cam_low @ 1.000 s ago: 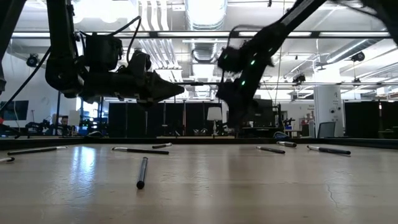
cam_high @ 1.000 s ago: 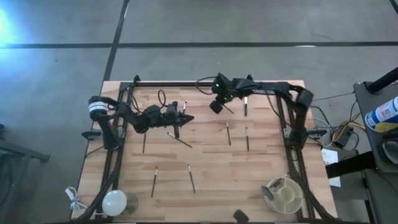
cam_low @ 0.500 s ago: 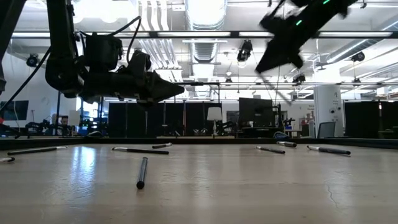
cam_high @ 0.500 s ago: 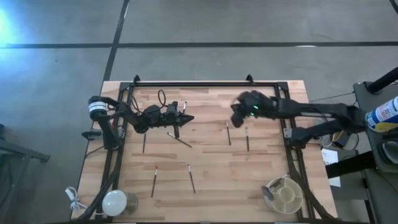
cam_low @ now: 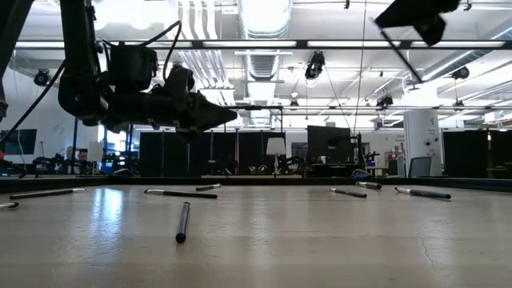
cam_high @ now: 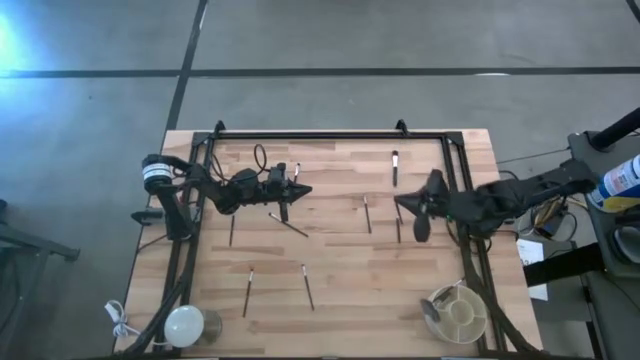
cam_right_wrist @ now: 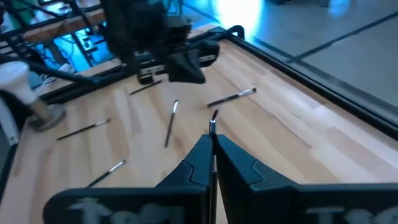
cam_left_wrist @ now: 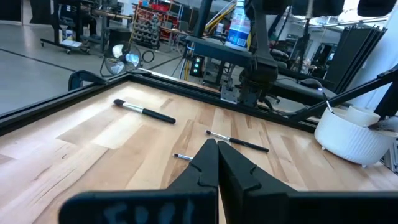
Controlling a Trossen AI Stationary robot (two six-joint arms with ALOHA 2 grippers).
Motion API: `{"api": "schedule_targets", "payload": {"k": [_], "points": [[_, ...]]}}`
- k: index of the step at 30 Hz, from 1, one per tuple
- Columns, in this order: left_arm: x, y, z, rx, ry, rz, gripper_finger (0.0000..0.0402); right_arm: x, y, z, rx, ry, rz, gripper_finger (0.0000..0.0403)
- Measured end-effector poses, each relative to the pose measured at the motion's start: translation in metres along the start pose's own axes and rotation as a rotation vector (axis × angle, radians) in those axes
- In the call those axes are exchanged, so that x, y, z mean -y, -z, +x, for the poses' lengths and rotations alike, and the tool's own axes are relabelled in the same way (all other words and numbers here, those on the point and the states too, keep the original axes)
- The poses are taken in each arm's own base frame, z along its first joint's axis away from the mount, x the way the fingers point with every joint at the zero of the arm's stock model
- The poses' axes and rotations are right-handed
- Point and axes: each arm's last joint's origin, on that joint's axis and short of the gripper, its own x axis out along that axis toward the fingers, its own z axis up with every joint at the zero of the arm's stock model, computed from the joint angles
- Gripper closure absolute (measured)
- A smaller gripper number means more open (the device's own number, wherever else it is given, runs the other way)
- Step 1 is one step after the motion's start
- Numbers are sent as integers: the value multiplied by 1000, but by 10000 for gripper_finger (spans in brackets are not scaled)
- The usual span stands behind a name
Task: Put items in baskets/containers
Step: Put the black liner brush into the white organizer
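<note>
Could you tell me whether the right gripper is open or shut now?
Shut: the right gripper has its fingers pressed together on a thin brush.

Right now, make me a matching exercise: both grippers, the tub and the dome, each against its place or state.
1. left gripper
2. right gripper
3. tub
4. dome

A. shut on a thin brush
B. corner, left side
C. shut, holding nothing
D. corner, right side

Pairs: 1-C, 2-A, 3-D, 4-B
</note>
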Motion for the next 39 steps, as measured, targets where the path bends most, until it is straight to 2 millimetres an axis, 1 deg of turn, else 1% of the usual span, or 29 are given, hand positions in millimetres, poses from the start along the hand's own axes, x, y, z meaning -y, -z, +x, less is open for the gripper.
{"api": "schedule_targets", "payload": {"k": [8,17,23,27,30,35,39], "points": [[0,0,0,0,0,0,402,-8,26,-38,-28,-46,3,390],[0,0,0,0,0,-4,402,-27,54,-75,-52,-268,28,390],[0,0,0,0,0,-12,401,-42,82,-93,-134,-380,50,390],[0,0,0,0,0,-12,401,-52,101,-102,-180,-410,39,390],[0,0,0,0,0,-12,401,-58,113,-105,-182,-408,11,390],[0,-1,2,6,2,-15,401,-65,129,-104,-186,-374,-43,390],[0,-3,4,15,6,-20,402,-69,139,-102,-221,-353,-51,390]]}}
